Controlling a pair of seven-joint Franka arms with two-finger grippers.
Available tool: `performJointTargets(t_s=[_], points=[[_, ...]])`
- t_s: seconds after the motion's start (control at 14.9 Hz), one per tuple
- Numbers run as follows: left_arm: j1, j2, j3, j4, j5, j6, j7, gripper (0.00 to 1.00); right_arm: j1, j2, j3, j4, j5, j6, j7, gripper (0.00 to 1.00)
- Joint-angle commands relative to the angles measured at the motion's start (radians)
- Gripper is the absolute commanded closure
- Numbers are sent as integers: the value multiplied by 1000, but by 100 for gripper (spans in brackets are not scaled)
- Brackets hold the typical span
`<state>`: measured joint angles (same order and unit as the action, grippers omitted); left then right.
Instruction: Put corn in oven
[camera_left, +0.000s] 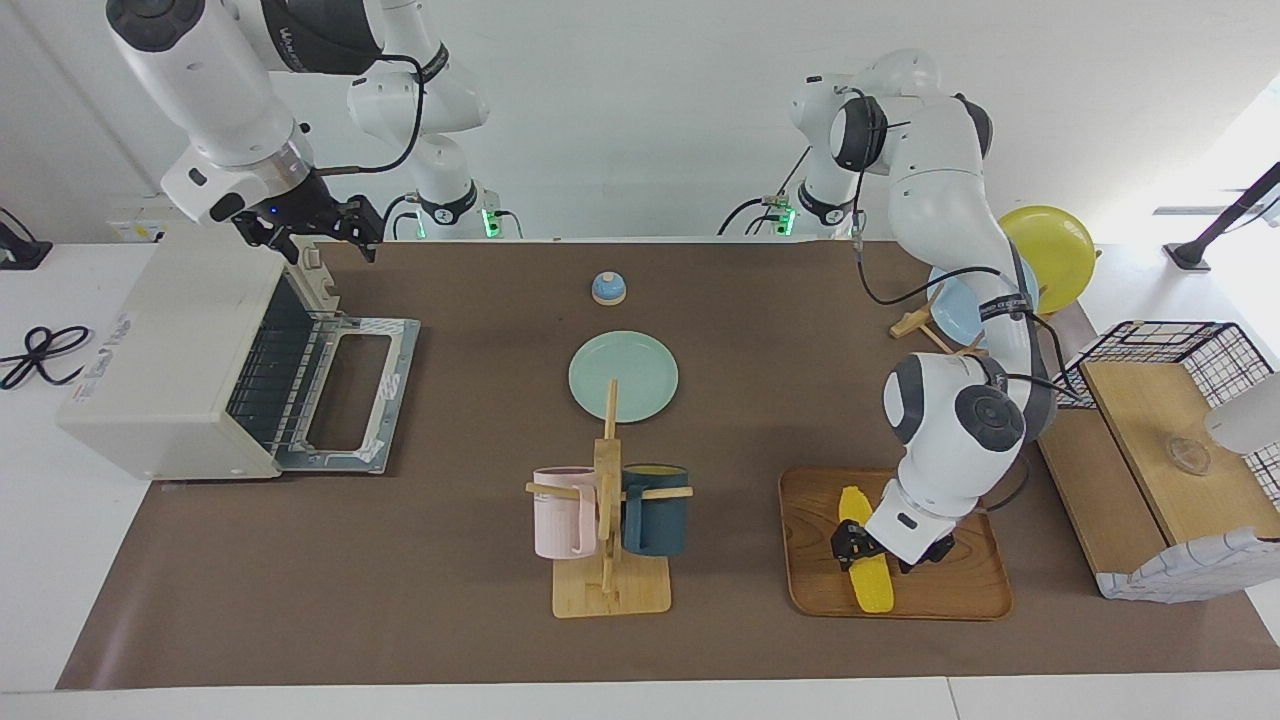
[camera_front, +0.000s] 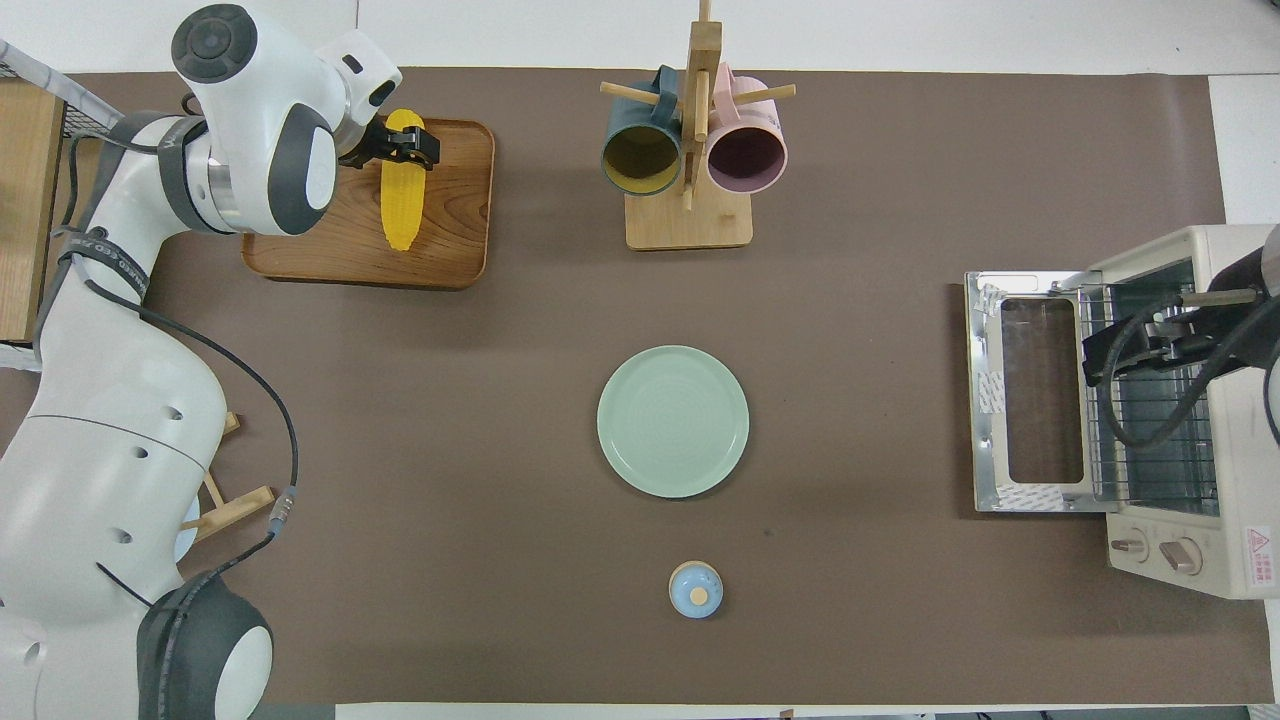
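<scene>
Brown table mat (camera_left: 480, 620) is carrying everything. Over the oven (camera_front: 1190, 420), whose door is lying open, the right gripper (camera_left: 335, 235) is waiting; it is open. Farther, the left gripper (camera_left: 868, 548) is closing on the corn (camera_left: 866, 565) on the wooden tray (camera_left: 960, 590).

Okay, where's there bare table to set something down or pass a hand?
Bare mat lies between the green plate and the oven's open door, and between the mug rack and the wooden tray. The tray is crowded: the left gripper is at the corn.
</scene>
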<state>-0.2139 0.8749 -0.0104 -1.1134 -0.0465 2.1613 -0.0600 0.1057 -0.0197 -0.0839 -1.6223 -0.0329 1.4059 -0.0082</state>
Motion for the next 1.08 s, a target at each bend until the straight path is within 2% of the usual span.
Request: performJointTargets(t_s=[0.0,0.2,0.4,0.54,0.81,0.94,1.01], points=[[-16,-2,23,-25,-1,32,-1,100,-8,-8,7,1,-5,-5,-4,0],[-4,-10,26,-16,-4,-41,5,100,-8,-8,7,1,-4,-5,-2,0],[-10,-123,23,-55,-44,-104,-7,100,-4,-8,9,2,-1,-5,-2,0],[-22,-247,21,-167,-58,-156,-78,100,-7,-8,9,1,-1,-5,-4,0],[-143,-584,20,-561,-59,-153,-209,100,-6,-8,9,2,2,-5,-6,0],[-247,-671,20,-663,-59,-152,-338,100,-1,-8,9,2,5,-5,-2,0],[-307,-683,20,-687,-59,-137,-416,100,-1,-8,10,2,5,-5,-2,0]])
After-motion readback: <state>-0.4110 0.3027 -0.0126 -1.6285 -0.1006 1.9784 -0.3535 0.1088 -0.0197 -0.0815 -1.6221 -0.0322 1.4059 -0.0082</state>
